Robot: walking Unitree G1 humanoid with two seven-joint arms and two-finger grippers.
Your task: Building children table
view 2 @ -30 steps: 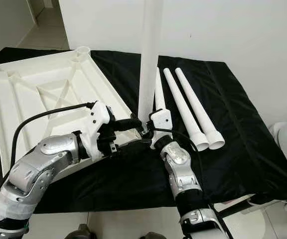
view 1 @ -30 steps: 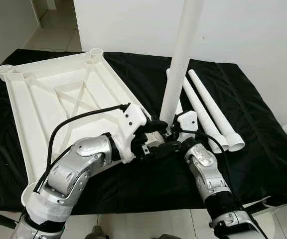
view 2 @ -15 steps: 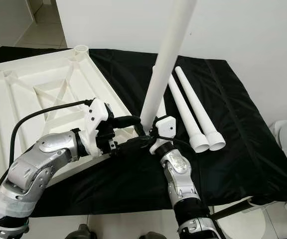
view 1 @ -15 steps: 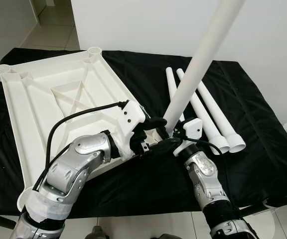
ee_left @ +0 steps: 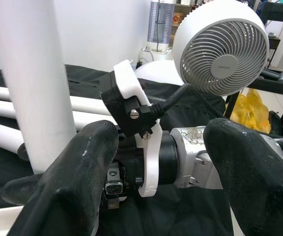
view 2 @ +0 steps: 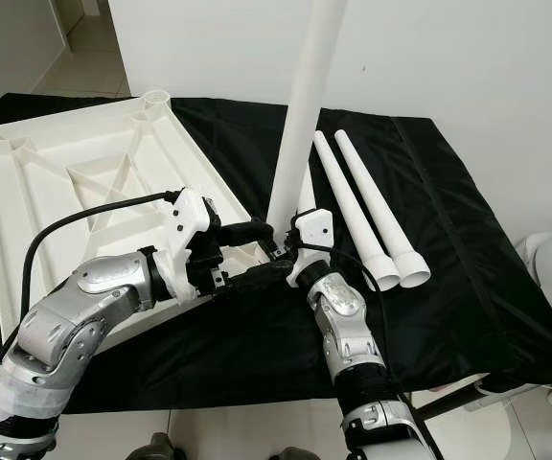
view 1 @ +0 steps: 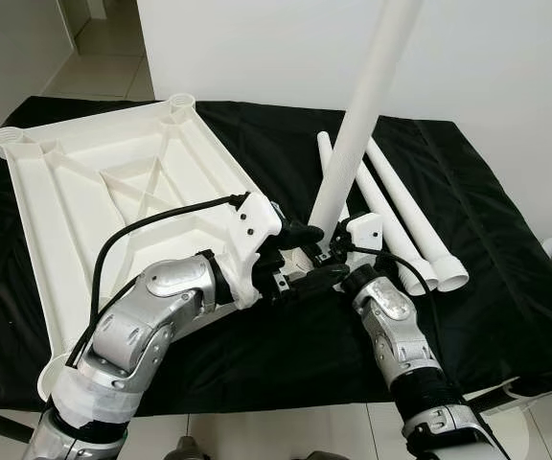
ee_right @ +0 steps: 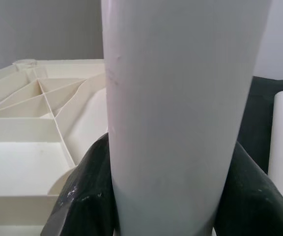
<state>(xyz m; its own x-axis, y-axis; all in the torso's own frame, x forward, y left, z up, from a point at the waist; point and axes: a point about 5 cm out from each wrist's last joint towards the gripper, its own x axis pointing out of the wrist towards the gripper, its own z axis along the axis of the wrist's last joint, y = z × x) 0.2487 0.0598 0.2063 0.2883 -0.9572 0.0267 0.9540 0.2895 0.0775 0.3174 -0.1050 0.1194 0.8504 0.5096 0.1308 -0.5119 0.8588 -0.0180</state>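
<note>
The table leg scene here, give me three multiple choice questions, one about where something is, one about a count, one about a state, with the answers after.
1. Where does the upside-down tabletop lie?
A. On the black cloth, to the robot's left
B. Leaning on the wall
C. On the floor by the fan

2. How many table legs lie flat on the black cloth?
A. One
B. Three
C. Five

3. How is the raised table leg held?
A. Lying loose on the tabletop
B. In the right gripper, nearly upright
C. In a person's hand

Answers:
1 A, its ribbed underside faces up on the cloth, left of both arms.
2 B, three legs lie side by side to the right of the raised one.
3 B, the right gripper has its fingers on either side of the leg's lower end, while the left gripper is open beside it.
</note>
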